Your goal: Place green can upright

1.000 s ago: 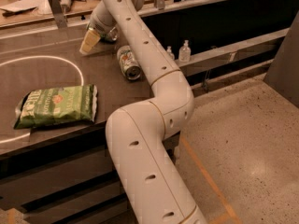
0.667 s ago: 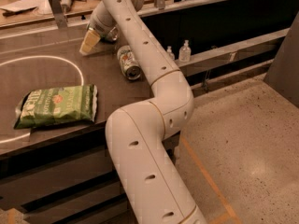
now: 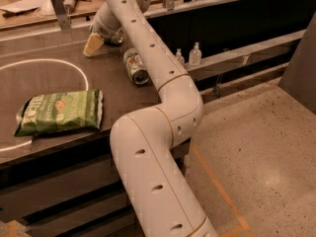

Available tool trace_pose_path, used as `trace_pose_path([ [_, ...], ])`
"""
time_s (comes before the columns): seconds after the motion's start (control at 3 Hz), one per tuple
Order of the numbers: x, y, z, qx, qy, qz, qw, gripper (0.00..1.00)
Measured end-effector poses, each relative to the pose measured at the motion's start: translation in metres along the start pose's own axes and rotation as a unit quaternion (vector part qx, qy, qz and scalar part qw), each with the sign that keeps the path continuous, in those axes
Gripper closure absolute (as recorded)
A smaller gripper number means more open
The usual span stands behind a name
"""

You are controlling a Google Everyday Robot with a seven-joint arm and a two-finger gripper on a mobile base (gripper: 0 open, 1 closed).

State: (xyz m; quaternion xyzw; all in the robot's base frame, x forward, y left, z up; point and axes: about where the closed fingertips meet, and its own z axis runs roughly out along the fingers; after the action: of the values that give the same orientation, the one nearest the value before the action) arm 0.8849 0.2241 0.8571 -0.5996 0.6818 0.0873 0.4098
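Only the arm's moved, slightly left, since a second ago as far as I can see: can and bag both sit in the same spots.

Counts: one white jointed robot arm (image 3: 163,112), one gripper (image 3: 95,42), one can in plain view, one chip bag and two small clear pump bottles (image 3: 196,54) side by side on the grey ledge (image 3: 247,53) at upper right of centre.

That gripper is at the upper left of the frame, its cream-coloured end down at the dark brown table (image 3: 123,100), just beyond the painted white circle line (image 3: 49,62). I can't tell whether the jaws are spread or pinching something, since the wrist and arm cover that side.

As for the green can, I honestly can't pick it out. There's a dark rounded bit (image 3: 117,36) tucked between the gripper and the arm, near the top centre, but I can't tell whether that's it. So I can't call its long axis or which way it points.

What does show is a pale silvery drink can with green and red markings (image 3: 136,66), lying on its side just left of the arm. Its long axis runs from upper left to lower right, with the round end facing lower right.

Finally, the flat green chip bag (image 3: 61,111) lies at the left, near the table's front edge, partly over the white line and well apart from the can.
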Motion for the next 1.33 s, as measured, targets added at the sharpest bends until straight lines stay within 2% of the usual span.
trace_pose_path([
  [0.33,0.001,0.004,0.002,-0.007,0.001,-0.004,1.0,0.45],
  [0.67,0.0,0.005,0.002,-0.008,0.002,-0.005,1.0,0.45],
  [1.33,-0.011,0.015,-0.003,-0.023,0.003,-0.034,0.9991,0.45],
])
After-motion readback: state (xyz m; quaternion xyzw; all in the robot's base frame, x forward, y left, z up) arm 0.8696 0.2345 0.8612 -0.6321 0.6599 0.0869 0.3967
